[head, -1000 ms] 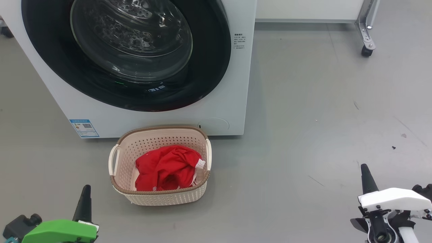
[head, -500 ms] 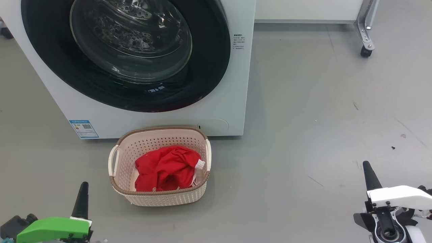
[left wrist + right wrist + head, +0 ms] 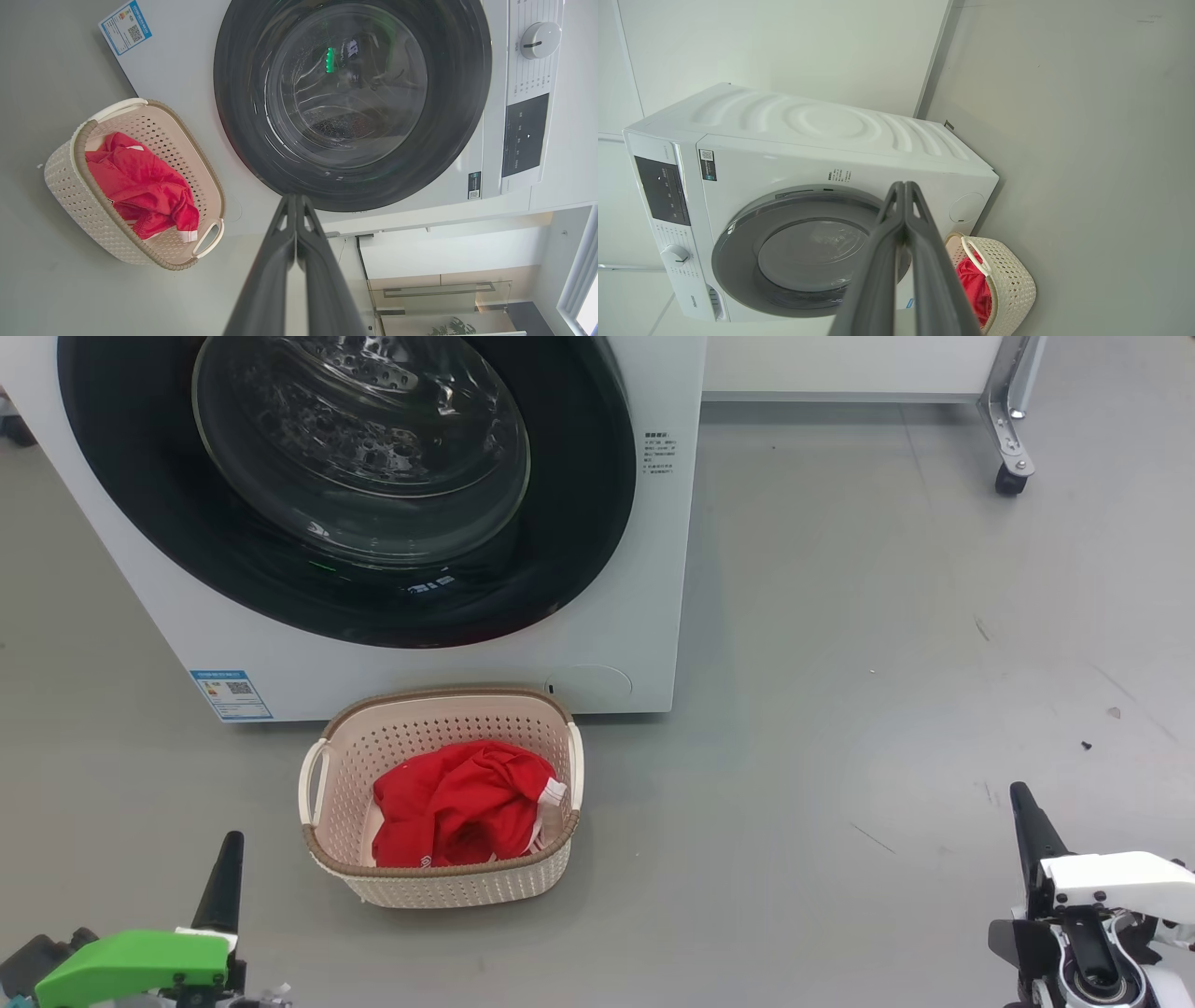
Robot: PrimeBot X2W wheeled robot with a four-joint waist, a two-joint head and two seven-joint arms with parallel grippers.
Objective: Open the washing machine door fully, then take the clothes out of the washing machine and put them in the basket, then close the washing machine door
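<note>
The washer (image 3: pixel 653 635) is white, with a glossy black door (image 3: pixel 579 551) ring around clear glass, a blue label (image 3: pixel 231 693) and a black panel (image 3: pixel 523 135) beside a white dial (image 3: pixel 539 39). The basket (image 3: pixel 448 887) is cream, dotted with rows of small holes under a brown woven-look rim, and the clothes (image 3: pixel 448 803) in it are red with white trim. The floor (image 3: pixel 840 709) is plain grey; the left gripper (image 3: pixel 231 847) is dark on a green shell, the right gripper (image 3: pixel 1022 798) dark on white.

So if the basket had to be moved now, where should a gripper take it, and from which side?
Probably by a side handle: the basket stands upright and each white loop stands off the wall, leaving a finger gap. Come from above; the left loop is nearer the left gripper.
</note>
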